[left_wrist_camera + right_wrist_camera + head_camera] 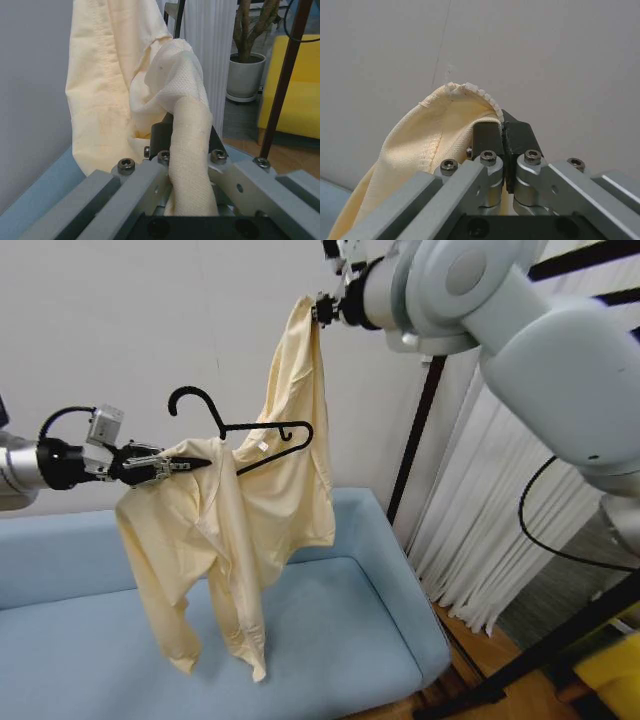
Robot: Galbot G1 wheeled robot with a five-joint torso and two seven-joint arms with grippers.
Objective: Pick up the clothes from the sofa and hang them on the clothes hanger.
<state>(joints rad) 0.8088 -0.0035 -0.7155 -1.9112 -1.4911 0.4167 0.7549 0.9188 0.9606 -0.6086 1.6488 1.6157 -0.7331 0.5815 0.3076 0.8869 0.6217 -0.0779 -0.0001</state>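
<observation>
Left wrist view shows one container: a pale pot [245,75] standing on the floor [245,142] well past the sofa [330,640]. The pot holds a plant [250,25] with a bare trunk, and the top of the plant is cut off by the frame edge. The sofa is light blue and set against a plain white wall [100,320]. At the sofa's right end a black pole [412,440] rises, with a white curtain [490,530] behind it and a yellow seat [300,100] farther off. The pale yellow shirt [250,520] hangs in the air above the sofa, sleeves dangling toward the seat cushion. The black hanger [255,432] sits partly inside the shirt's neck, hook upward. The left gripper [185,462], above the sofa's left half, is closed on bunched shirt fabric. Cloth covers one of its fingertips, so whether it also pinches the hanger arm cannot be told. The right gripper [322,310], high above the sofa's back, has its pads pressed together on an edge of the shirt.
</observation>
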